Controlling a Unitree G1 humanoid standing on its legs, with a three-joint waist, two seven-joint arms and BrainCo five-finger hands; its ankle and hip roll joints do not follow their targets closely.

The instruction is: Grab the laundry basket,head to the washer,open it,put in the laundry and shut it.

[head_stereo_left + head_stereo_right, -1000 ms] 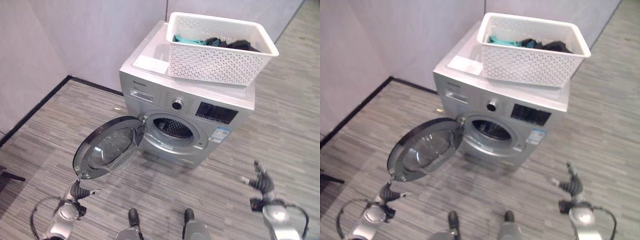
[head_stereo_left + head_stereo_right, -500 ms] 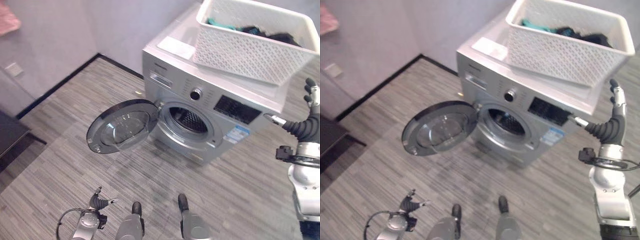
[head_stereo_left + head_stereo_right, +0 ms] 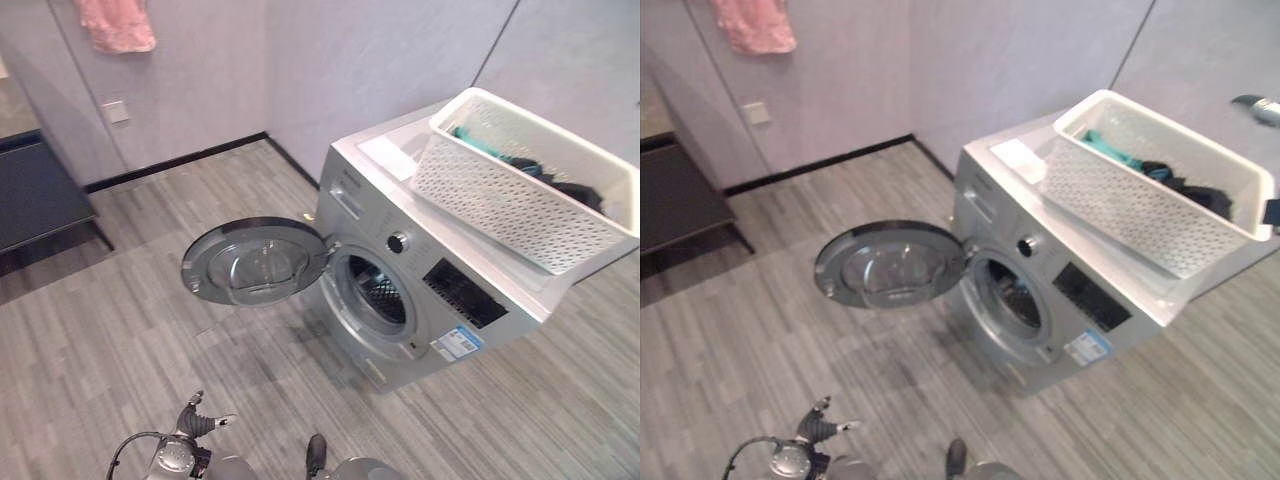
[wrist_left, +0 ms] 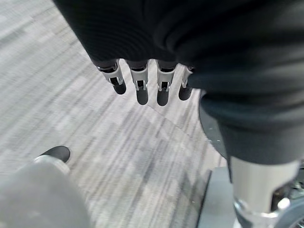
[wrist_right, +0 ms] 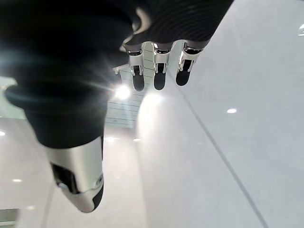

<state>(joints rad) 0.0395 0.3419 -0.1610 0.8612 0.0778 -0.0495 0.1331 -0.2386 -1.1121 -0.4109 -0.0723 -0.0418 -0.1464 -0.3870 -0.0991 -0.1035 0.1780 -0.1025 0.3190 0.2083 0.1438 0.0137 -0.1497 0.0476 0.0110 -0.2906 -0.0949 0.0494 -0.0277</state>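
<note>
Left eye view first, and at far left we have a pink cloth (image 3: 118, 24) hanging high on the wall, with a dark low cabinet (image 3: 40, 195) below it. Low down near the bottom edge we pick up the left hand (image 3: 196, 420), hanging over the grey plank floor (image 3: 110, 320); its wrist view shows the fingers (image 4: 138, 85) straight and relaxed, holding nothing. Moving across, the round glass door (image 3: 255, 260) of the silver washer (image 3: 420, 300) stands swung wide to the left, and the drum opening (image 3: 378, 295) is exposed (dark inside, we cannot tell what lies in it). On top of the washer sits the white laundry basket (image 3: 520, 185), with teal and dark laundry (image 3: 545, 178) in it. Far right in the right eye view, the right hand (image 3: 1258, 106) is up high beside the basket, apart from it; its wrist view shows fingers (image 5: 159, 71) stretched out, empty, against wall and ceiling.
</note>
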